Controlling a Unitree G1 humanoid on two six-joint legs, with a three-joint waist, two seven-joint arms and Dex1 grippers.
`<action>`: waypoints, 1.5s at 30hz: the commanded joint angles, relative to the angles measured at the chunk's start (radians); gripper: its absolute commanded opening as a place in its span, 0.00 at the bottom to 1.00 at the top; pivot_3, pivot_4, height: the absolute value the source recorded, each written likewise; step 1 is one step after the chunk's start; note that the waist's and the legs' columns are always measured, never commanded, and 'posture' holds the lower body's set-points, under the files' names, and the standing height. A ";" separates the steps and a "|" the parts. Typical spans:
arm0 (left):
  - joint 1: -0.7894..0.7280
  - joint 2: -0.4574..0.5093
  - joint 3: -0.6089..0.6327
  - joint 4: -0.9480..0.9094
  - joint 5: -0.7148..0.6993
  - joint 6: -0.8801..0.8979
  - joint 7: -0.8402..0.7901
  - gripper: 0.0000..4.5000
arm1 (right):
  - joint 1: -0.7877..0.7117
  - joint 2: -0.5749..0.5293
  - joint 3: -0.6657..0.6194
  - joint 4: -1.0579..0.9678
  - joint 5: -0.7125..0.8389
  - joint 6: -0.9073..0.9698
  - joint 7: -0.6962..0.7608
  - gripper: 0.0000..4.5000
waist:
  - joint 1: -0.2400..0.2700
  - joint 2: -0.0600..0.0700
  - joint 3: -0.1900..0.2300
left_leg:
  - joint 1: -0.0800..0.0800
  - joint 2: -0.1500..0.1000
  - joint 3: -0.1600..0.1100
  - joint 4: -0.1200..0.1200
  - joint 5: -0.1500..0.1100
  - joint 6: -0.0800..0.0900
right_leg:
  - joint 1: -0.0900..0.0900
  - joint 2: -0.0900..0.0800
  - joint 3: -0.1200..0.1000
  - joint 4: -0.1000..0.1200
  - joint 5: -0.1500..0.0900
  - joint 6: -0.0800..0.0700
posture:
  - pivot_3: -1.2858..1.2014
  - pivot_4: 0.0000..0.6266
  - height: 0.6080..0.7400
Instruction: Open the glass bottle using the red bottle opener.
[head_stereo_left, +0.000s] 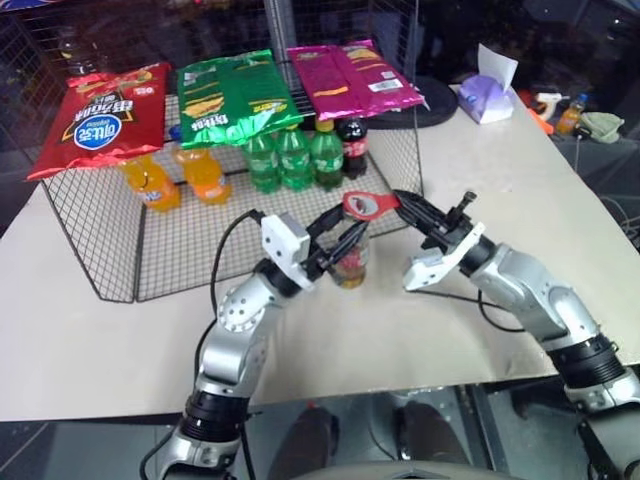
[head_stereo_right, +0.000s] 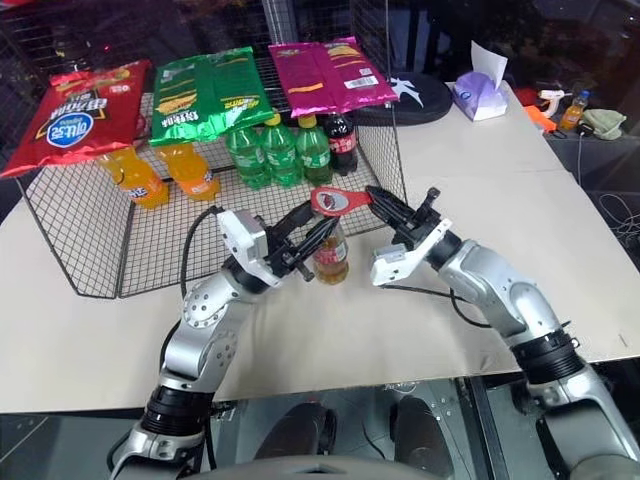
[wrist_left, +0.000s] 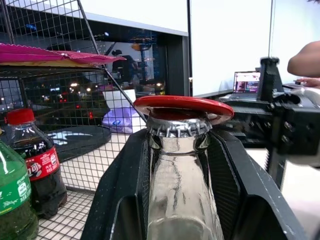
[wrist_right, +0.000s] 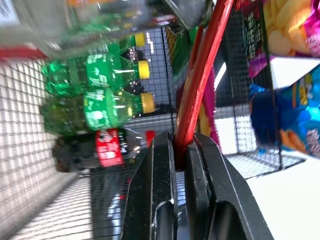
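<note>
The left gripper clamps the small amber glass bottle; the right gripper pinches the flat red ring-headed opener atop its metal cap, which may slip off when levered.

Beige tabletop, black wire rack, dark room behind

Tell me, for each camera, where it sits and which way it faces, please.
Both eye views: on the head, facing forward and down; both arms meet at the glass bottle, before a wire rack.
Left wrist view: along the left gripper, jaws around the bottle's neck.
Right wrist view: along the right gripper, jaws shut on the red bottle opener.
Shared: the opener's head lies on the cap.
</note>
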 joint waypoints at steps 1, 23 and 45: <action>0.020 0.009 -0.019 0.053 0.048 0.028 0.001 0.33 | -0.049 -0.043 -0.034 0.037 -0.012 -0.009 -0.021 0.00 | 0.000 0.000 0.000 | 0.000 0.000 0.000 0.000 0.000 0.000 | 0.000 0.000 0.000 0.000 0.000 0.000 | 0.52 0.24 1.00; 0.042 0.023 -0.013 0.033 0.038 0.043 0.007 0.33 | -0.077 -0.025 -0.104 0.021 0.086 -0.014 -0.086 0.00 | 0.000 0.000 0.000 | -0.001 0.000 0.000 -0.003 0.000 0.000 | 0.000 0.000 0.000 -0.003 0.000 0.000 | 0.52 0.24 1.00; 0.038 -0.005 0.023 0.016 0.028 0.022 0.025 0.99 | -0.034 0.024 -0.115 0.053 0.164 0.054 -0.069 0.00 | -0.002 0.000 0.004 | -0.018 0.001 0.000 -0.002 0.000 0.000 | -0.019 0.000 0.000 -0.002 0.000 0.000 | 0.52 0.24 1.00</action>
